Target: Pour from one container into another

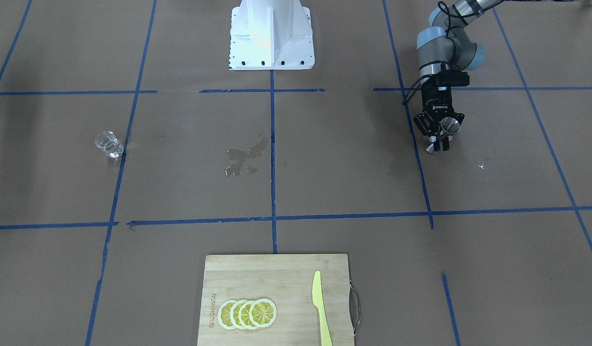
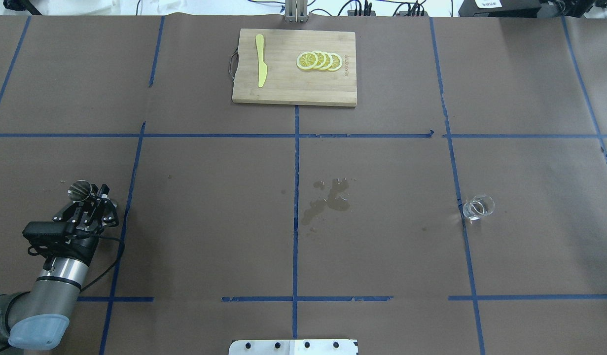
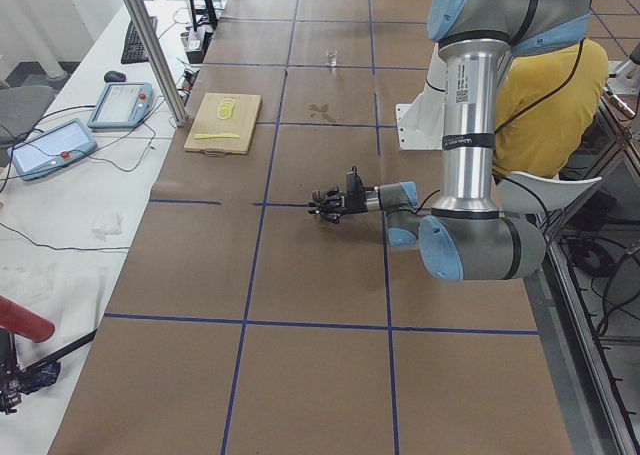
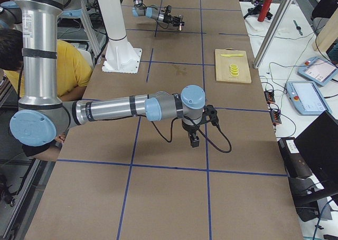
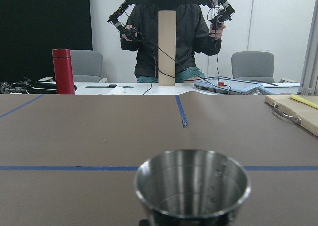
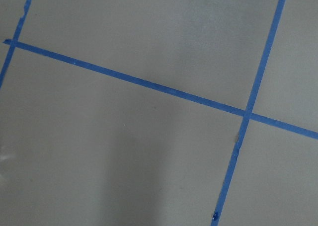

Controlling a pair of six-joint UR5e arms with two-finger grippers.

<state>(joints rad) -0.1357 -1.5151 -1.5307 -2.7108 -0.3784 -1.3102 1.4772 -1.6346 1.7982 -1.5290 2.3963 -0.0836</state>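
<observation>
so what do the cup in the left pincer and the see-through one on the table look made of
Jigger: metal, probably stainless steel, shiny grey; its inner wall mirrors light. Measuring cup: clear, glass or maybe plastic; the brown table shows through it.

- The counter (image 2: 199, 236) is wearing a brown covering divided by blue tape lines (image 2: 296, 162).
- The clear glass measuring cup (image 2: 478, 207) is resting just beside a tape line, on the robot's right.
- A wet patch (image 2: 330, 197) is lying near the centre line.
- A wooden cutting board (image 2: 283, 93) is lying at the far edge.
</observation>
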